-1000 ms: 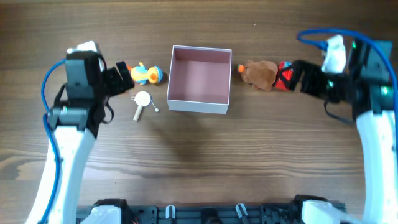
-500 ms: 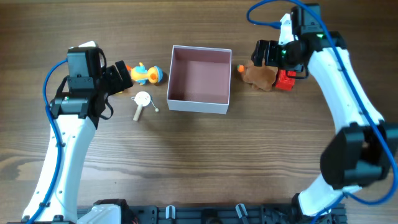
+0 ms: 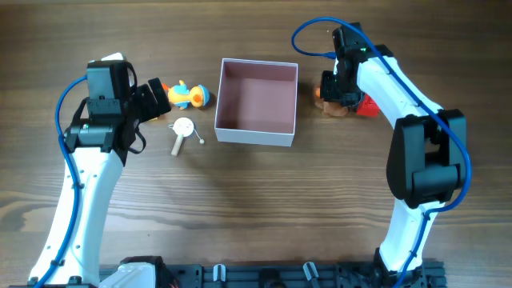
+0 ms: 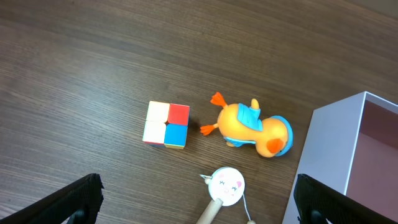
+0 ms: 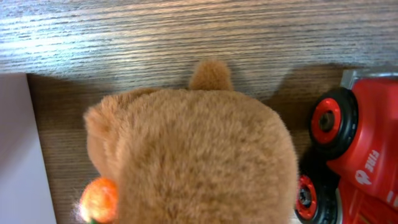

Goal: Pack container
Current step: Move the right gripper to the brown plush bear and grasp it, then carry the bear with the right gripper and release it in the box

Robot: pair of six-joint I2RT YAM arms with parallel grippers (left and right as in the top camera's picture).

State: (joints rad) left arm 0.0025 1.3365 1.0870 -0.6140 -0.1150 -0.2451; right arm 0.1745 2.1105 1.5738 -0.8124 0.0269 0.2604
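Centre your right pincer [image 3: 336,90] over the brown plush [image 5: 199,162], clear of the red truck [image 5: 364,149] and the container [image 3: 254,134] wall. Whether the pincer is spread cannot be told here.

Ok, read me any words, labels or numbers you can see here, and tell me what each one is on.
"FIRE": white letters on the red toy truck in the right wrist view, running sideways.
No other text shows. The colour cube, duck toy, plush and container bear none. The white rattle has only a drawn face.
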